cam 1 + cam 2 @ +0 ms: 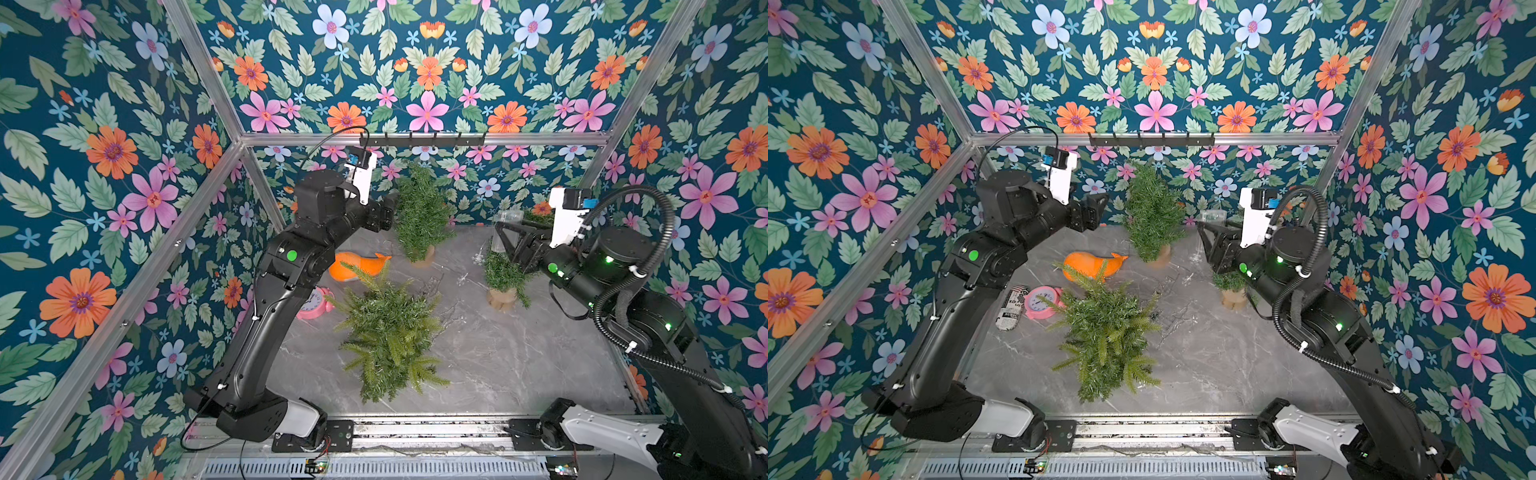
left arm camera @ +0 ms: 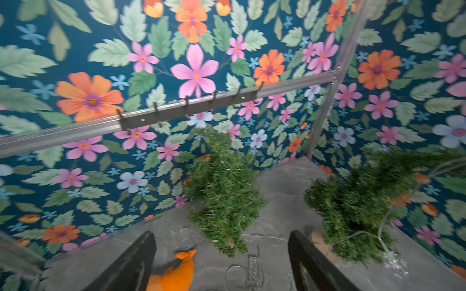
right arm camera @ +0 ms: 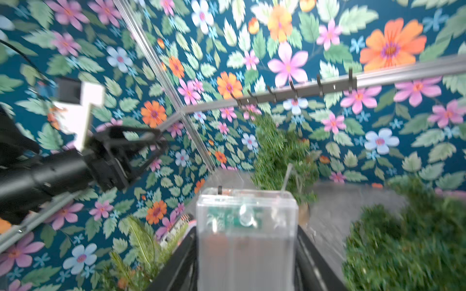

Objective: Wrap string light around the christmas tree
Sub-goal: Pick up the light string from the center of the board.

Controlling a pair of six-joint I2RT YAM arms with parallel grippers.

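We see the widest bare table [image 1: 519, 357] at the front right. The big tree [image 1: 390, 332] fills the middle; the back tree [image 1: 422, 212] and the small tree [image 1: 505, 274] leave a lane between them, with thin wire [image 2: 252, 267] lying there. On the left, an orange toy [image 1: 353, 266], a pink clock [image 1: 313, 305] and a can [image 1: 1011, 307] crowd the table.

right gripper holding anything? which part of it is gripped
The right gripper holds the clear battery box by its two opposite sides, one finger on each. The left gripper is open and holds nothing.
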